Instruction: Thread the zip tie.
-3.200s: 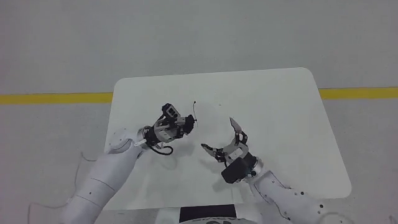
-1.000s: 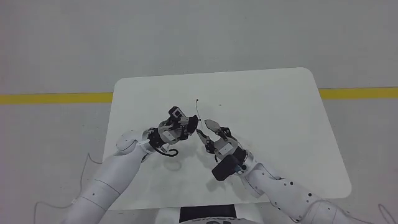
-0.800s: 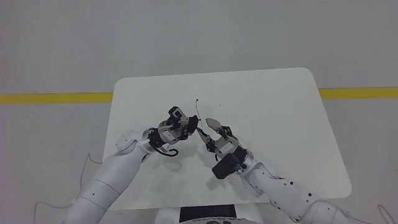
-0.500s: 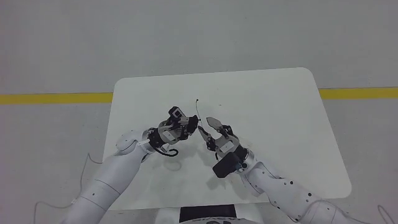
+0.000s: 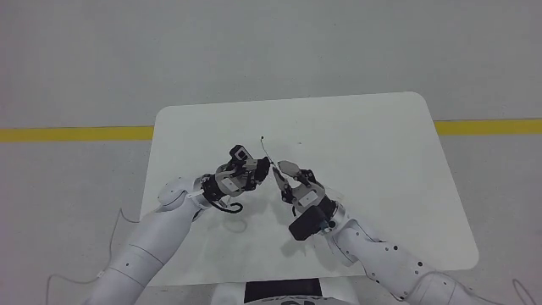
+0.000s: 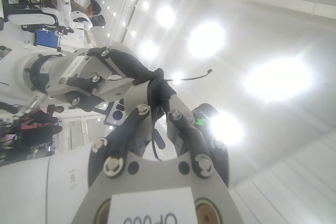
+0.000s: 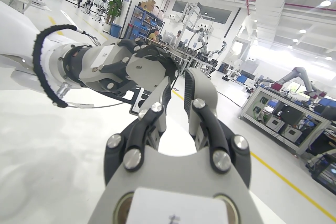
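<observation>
Well, both arms are raised over the middle of the white counter (image 5: 381, 152), hands almost nose to nose. The left hand (image 5: 259, 170) is pinched shut on the black zip tie (image 5: 265, 147). The thin strap pokes out past its fingertips, away from the robot, and ends in a small head. Its other end trails back between the fingers toward the palm. The right hand (image 5: 283, 180) sits just beside it, fingers parted by a narrow gap, tips right at the left hand's tips. Whether the strap lies in that gap I cannot tell.
</observation>
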Motion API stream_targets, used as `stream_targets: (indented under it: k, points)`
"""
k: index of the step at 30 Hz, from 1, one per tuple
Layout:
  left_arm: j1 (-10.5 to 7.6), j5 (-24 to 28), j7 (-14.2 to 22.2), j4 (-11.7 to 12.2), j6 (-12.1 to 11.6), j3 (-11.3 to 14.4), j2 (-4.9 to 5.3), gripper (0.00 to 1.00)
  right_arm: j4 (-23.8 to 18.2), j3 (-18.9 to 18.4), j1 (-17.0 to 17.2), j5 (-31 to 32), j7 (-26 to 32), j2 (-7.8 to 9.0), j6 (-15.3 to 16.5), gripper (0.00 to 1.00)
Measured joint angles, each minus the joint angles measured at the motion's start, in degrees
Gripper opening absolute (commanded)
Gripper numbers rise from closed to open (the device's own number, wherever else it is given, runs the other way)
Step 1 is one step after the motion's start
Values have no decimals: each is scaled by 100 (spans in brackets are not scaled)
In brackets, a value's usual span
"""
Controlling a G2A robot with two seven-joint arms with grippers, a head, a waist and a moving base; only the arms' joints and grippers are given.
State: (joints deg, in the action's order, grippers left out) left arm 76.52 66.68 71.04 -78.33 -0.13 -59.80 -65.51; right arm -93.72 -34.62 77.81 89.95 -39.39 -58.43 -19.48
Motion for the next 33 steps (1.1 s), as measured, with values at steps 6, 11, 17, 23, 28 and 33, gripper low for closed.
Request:
stream_targets:
  k: [6,11,17,23,28,33]
  points:
    - [0,0,0,0,0,0,0,0,-1,-25,30,0,-15,-9,0,0]
    - [0,0,0,0,0,0,0,0,0,-51,51,0,-16,-7,0,0]
    - [0,0,0,0,0,0,0,0,18,-94,108,0,-11,4,0,0]
    - [0,0,0,0,0,0,0,0,37,-182,180,0,-9,12,0,0]
    - [0,0,0,0,0,0,0,0,52,-244,220,0,-17,26,0,0]
    - [0,0,0,0,0,0,0,0,70,-289,255,0,-20,47,0,0]
